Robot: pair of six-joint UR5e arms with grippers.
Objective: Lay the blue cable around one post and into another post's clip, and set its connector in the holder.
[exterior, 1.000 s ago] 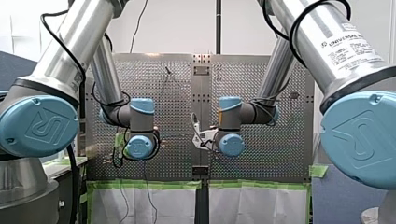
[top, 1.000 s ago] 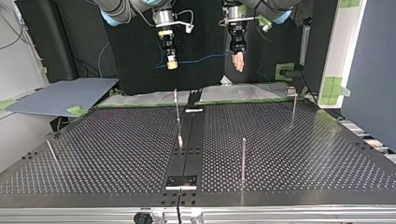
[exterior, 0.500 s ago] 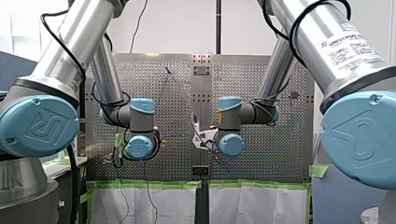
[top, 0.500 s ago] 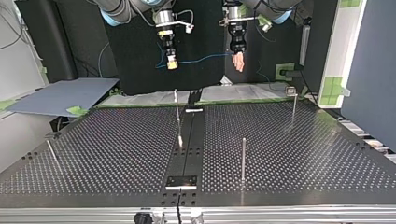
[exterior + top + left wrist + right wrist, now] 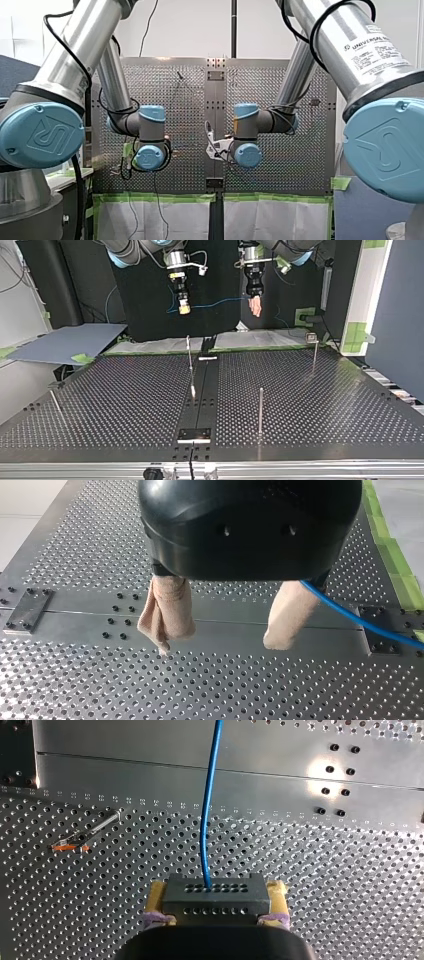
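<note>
Perforated table [image 5: 75,690] below; right gripper [image 5: 217,896] clamps connector [image 5: 215,904], blue cable [image 5: 207,820] running ahead; left gripper [image 5: 220,645] spread wide, cable beside one finger.

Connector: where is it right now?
In the right wrist view the connector is clamped in the jaws of my right gripper, held over the perforated table, with the blue cable leaving its front face.

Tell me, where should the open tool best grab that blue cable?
Probably on the free stretch of blue cable hanging in the air between the two tools, coming from above with the left tool moved over to straddle it. It runs level and thin there; the right tool holds the connector.
</note>
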